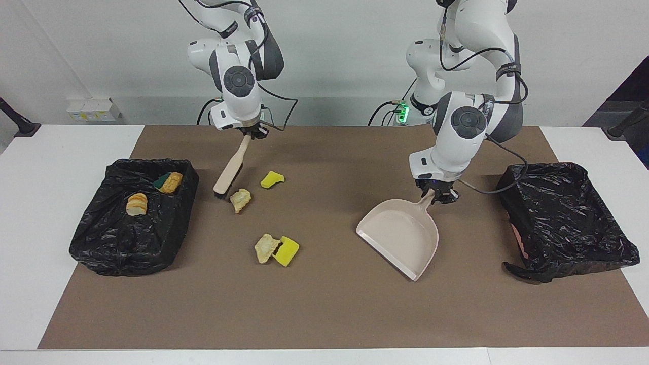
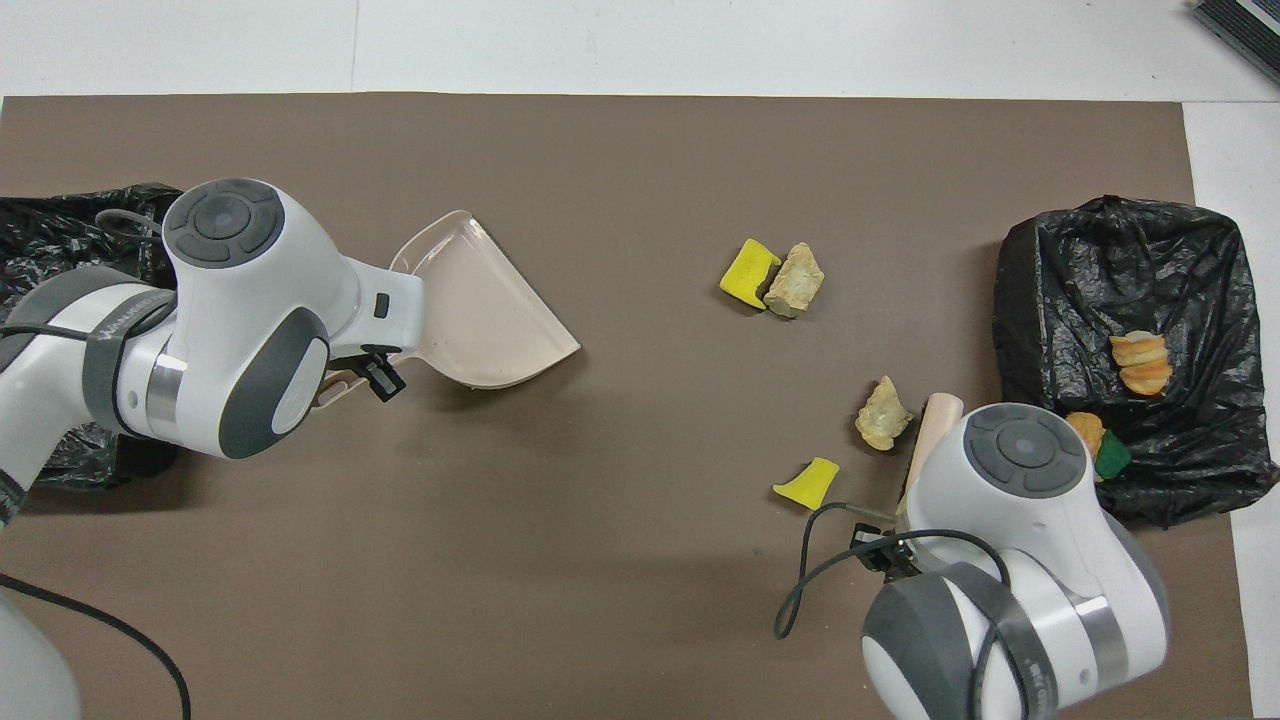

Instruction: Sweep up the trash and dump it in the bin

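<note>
Right gripper [image 1: 248, 133] pinches the top of the brush [image 1: 229, 171] handle, a smooth beige stick slanting down, dark bristle tip at the brown mat [image 1: 324, 314] beside a pale crumbly chunk [image 1: 240, 198]. Just nearer the robots than that chunk lies a curved yellow sponge wedge [image 1: 272, 179].

Left gripper [image 1: 437, 195] is clamped on the dustpan [image 1: 403, 235] handle; the pan is smooth beige plastic, a flat scoop with raised walls, its open edge turned toward the middle of the table.

Farther out, mid-mat, a second tan crumbly chunk [image 1: 265, 247] touches a blocky yellow sponge piece [image 1: 286, 251].

At the right arm's end sits a bin [image 1: 134, 215] lined with crinkled glossy black plastic. Inside it are a ridged orange-brown bread lump [image 1: 137, 204] and another orange lump [image 1: 171, 182] on a green scrap [image 1: 161, 180].

At the left arm's end is a second bin [image 1: 565, 220] with the same shiny wrinkled black liner, a bit of pink showing at its side.
</note>
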